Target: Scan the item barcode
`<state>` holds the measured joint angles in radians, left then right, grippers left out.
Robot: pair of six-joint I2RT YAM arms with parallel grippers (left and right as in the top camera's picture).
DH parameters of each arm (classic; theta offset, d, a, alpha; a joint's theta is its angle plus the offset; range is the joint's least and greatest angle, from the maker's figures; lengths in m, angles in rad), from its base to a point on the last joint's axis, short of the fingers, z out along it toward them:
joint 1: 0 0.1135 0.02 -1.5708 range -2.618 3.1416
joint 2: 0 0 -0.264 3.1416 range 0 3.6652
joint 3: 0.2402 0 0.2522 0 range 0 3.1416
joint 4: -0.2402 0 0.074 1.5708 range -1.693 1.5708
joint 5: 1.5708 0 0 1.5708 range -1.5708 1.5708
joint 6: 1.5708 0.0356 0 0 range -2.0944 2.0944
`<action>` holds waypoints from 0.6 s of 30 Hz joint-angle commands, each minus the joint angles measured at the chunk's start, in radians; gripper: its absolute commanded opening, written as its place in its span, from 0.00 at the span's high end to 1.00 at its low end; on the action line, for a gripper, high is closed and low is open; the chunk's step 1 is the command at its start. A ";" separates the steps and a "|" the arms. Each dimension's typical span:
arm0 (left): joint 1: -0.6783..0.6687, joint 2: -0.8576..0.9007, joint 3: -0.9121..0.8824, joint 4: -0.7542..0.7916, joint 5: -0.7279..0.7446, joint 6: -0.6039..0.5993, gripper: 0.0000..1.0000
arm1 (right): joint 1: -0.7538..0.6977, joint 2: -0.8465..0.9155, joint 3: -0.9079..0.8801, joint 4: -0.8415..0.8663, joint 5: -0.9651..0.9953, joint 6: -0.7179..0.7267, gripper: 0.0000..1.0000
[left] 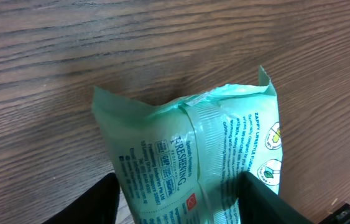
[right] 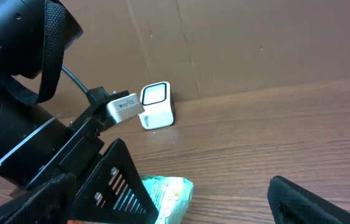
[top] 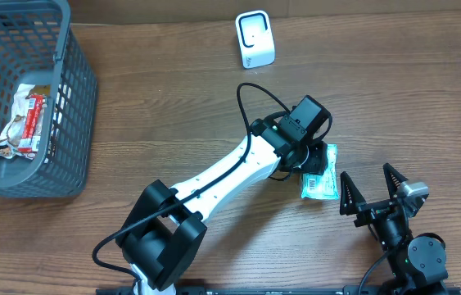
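Nearest us, right claw (top: pixel 367 172) spread wide, nothing in it. Just beyond, the pale green crinkly plastic packet (top: pixel 322 184) lies on the brown wooden bench (top: pixel 173 106). The left claw (left: pixel 176 202) straddles it, fingers (left: pixel 94 202) at both sides; we cannot tell if they pinch it. Farther back, a small white box-shaped scanner (top: pixel 255 39) stands upright. Far left, a grey plastic mesh basket (top: pixel 70 74) holds a red-and-white snack wrapper (top: pixel 24 123).

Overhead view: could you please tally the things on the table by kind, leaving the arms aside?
Packets: 2 (green packet, white packet in the basket)
Basket: 1
Scanner: 1
Total: 4
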<state>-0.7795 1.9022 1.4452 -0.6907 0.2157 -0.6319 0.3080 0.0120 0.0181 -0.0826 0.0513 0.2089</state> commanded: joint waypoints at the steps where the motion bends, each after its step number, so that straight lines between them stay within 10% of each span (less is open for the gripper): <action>1: 0.000 0.020 -0.012 -0.011 -0.016 0.016 0.52 | -0.003 -0.005 -0.010 0.003 -0.002 -0.005 0.00; 14: 0.023 0.020 -0.011 -0.007 -0.016 0.027 0.96 | -0.003 -0.005 -0.010 0.003 -0.002 -0.005 0.00; 18: 0.038 0.018 -0.010 -0.007 -0.001 0.027 0.96 | -0.003 -0.005 -0.010 0.003 -0.002 -0.004 0.00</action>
<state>-0.7597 1.8980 1.4490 -0.6834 0.2474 -0.6212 0.3084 0.0120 0.0181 -0.0830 0.0509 0.2089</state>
